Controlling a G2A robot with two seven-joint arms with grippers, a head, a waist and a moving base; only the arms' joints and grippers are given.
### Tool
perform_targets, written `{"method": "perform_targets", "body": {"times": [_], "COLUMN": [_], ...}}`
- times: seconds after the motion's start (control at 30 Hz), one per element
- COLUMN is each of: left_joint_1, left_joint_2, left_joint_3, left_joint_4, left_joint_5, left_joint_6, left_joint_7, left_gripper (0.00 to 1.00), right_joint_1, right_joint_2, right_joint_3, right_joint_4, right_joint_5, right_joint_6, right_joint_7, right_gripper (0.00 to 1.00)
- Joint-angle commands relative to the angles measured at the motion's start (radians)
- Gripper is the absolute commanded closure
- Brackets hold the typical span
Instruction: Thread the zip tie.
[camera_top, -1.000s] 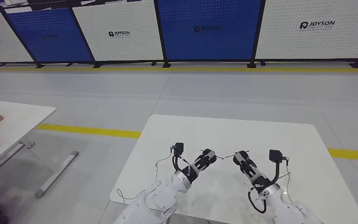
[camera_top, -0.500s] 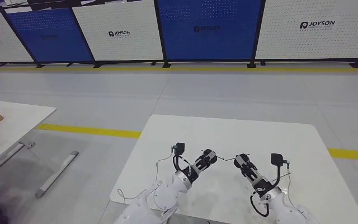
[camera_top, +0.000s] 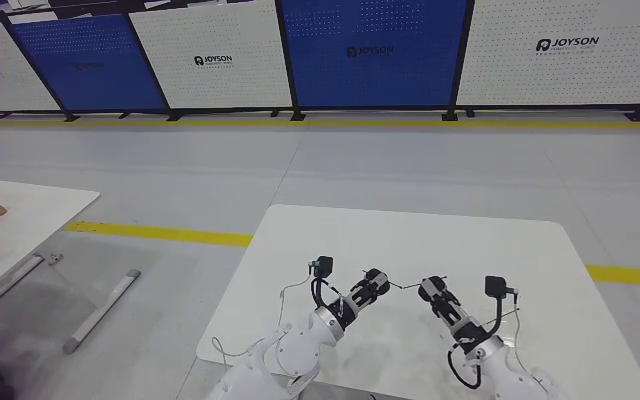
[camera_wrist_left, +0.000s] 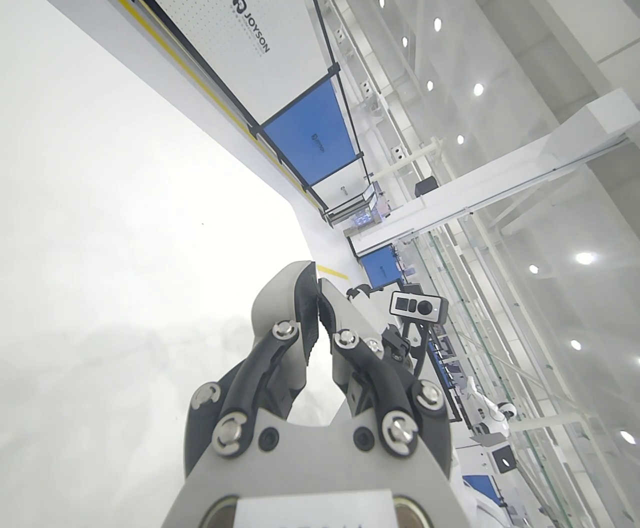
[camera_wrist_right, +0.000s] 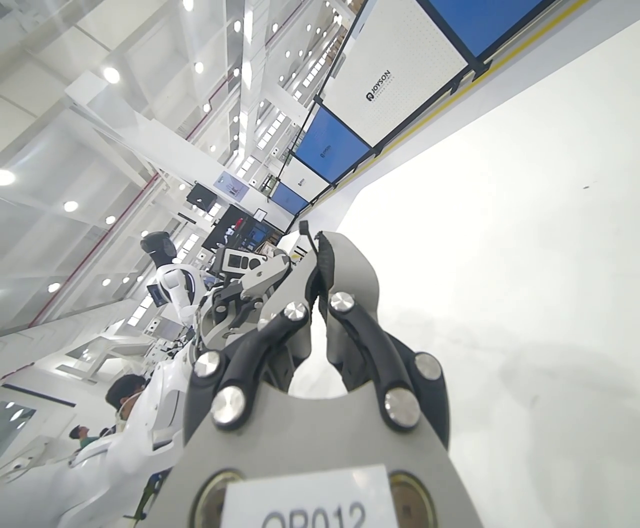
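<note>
A thin black zip tie spans the short gap between my two grippers above the white table. My left gripper is shut, its pads pressed together, and the tie seems to run out of its tips in the top view. Facing it, my right gripper is shut on the tie, and a short black end sticks out past its fingertips. In the right wrist view the left gripper sits just behind that end. How the tie lies inside either grip is hidden.
The table's far half and both sides lie bare around the arms. A second white table stands off to the left across the floor. Blue and white panels line the back beyond a yellow floor stripe.
Both grippers have drifted slightly toward the table's near edge, still facing each other with the tie between them. Both stay shut.
</note>
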Motion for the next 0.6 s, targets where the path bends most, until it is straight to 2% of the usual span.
{"method": "perform_targets", "body": {"times": [0.0, 0.57], "left_joint_1": [0.0, 0.0], "left_joint_2": [0.0, 0.0], "left_joint_3": [0.0, 0.0], "left_joint_4": [0.0, 0.0], "left_joint_5": [0.0, 0.0], "left_joint_6": [0.0, 0.0], "left_joint_7": [0.0, 0.0], "left_gripper": [1.0, 1.0], "right_joint_1": [-0.002, -0.017], "right_joint_2": [-0.003, -0.025], "right_joint_3": [0.001, 0.036], "right_joint_4": [-0.001, -0.002], "right_joint_5": [0.0, -0.017], "right_joint_6": [0.002, 0.002], "right_joint_7": [0.004, 0.035], "right_gripper": [1.0, 1.0]}}
